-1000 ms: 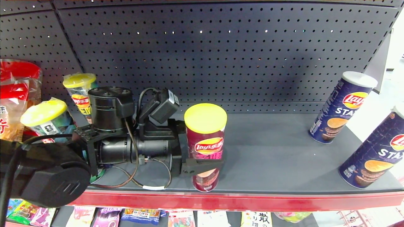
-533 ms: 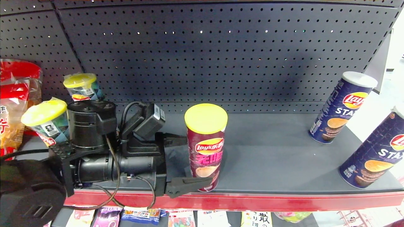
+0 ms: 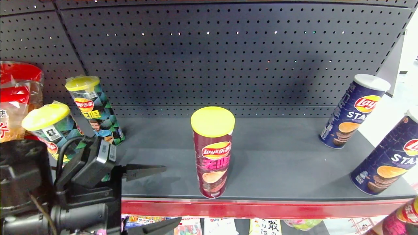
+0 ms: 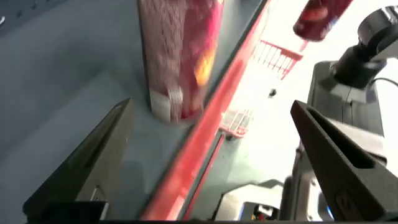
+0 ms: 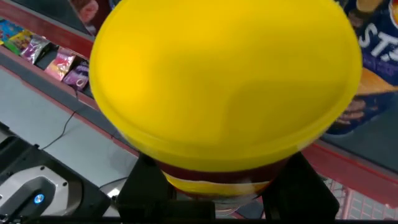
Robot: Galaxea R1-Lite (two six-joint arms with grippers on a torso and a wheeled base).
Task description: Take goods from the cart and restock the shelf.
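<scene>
Currently one maroon can (image 3: 213, 153) stands upright on the shelf (image 3: 277, 163), mid-shelf, close to the near red lip, free of any grip. So that placement looks done, judging by how it stands.

The left tool (image 3: 173, 194) sits left of and nearer than the can, clear of it. Its jaws are spread wide and hold nothing; in the left wrist view both fingers (image 4: 87, 168) flank open air.

The right tool (image 5: 217, 193) is clamped on a second can (image 3: 402, 218), yellow lid up, and sits low at the near right, below shelf level.

The step in hand is probably bringing that second can up for stocking. The next move calls for lifting it over the red lip while keeping it upright. It should go down on the bare stretch between the maroon can and the blue cans (image 3: 354, 111) at the right, without bumping either. The green cans (image 3: 94, 109) are at the far left, out of the way.
</scene>
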